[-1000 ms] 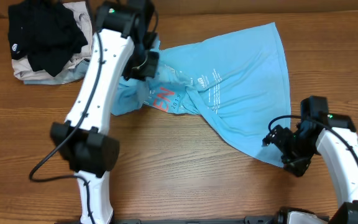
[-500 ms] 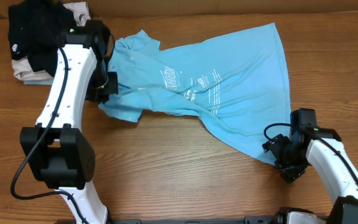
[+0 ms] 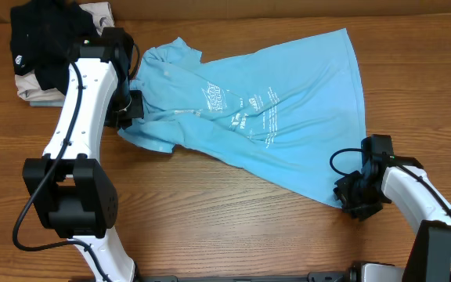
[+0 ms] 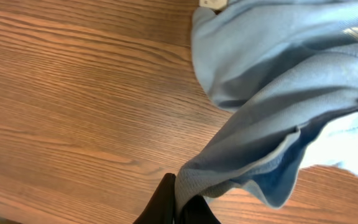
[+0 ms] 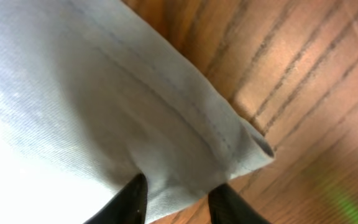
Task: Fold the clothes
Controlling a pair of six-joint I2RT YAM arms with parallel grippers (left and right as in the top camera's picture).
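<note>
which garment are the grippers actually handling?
The sky-blue T-shirt, the spread-out one: left gripper pinches one end, right gripper is closing on a hem corner. The black garment and beige garment sit piled aside, untouched.

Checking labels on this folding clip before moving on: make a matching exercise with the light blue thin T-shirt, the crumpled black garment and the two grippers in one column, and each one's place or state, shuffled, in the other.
1. light sky-blue thin T-shirt
2. crumpled black garment with a white logo
3. left gripper
4. right gripper

A. heaped on beige garments, far left corner
B. closing on the shirt's near right hem corner
C. spread across the middle of the wooden table, lettering up
D. shut on the shirt's left edge

Pairs: 1-C, 2-A, 3-D, 4-B
</note>
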